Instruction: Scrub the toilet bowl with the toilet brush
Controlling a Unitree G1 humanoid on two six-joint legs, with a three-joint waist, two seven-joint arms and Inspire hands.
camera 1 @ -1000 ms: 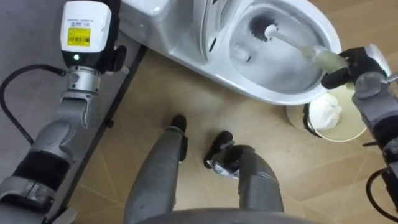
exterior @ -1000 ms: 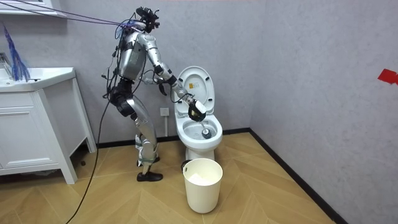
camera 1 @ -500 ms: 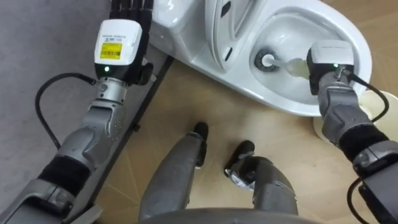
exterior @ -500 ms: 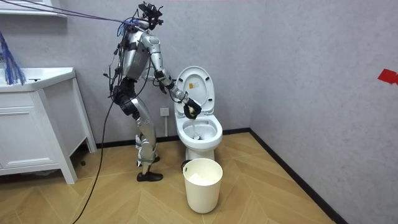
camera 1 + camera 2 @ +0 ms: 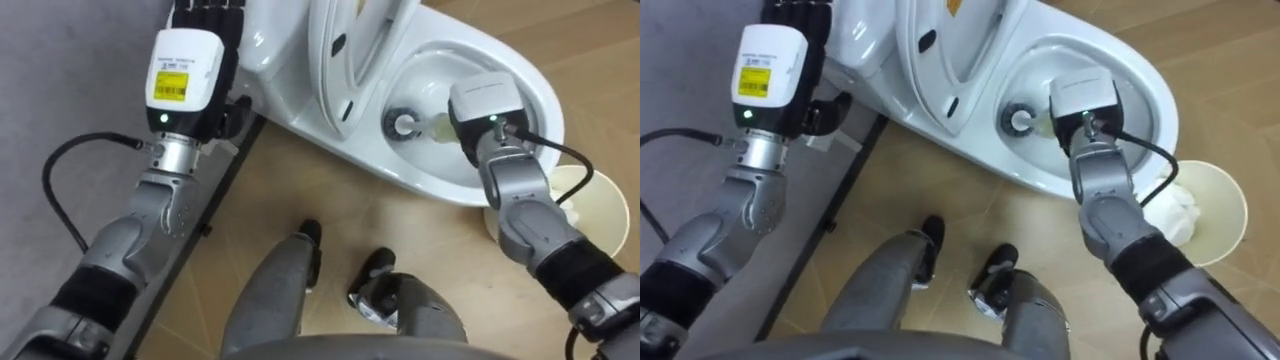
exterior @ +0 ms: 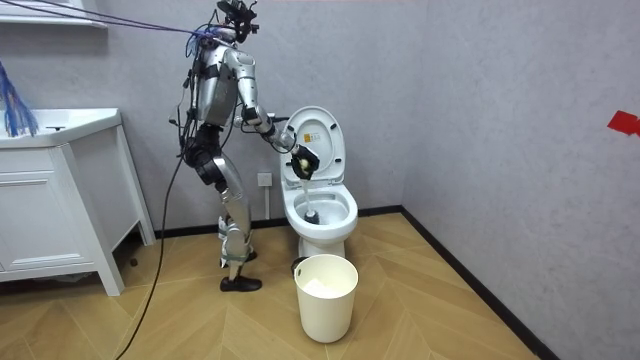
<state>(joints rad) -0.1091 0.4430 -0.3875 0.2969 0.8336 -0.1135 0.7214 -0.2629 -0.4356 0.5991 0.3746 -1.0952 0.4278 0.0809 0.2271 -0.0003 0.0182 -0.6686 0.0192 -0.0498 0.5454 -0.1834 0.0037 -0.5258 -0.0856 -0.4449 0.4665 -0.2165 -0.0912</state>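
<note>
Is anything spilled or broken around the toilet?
No, nothing stands out. The right hand holds the toilet brush inside the toilet bowl, the bin stands upright beside it, and the floor shows no spills.

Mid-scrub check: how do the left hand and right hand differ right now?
The left hand is idle, fingers straight, raised beside the toilet; the right hand is over the bowl. The left hand holds nothing; the right hand grips the toilet brush, whose head is down at the bowl's bottom. Both are extended forward at the toilet.
</note>
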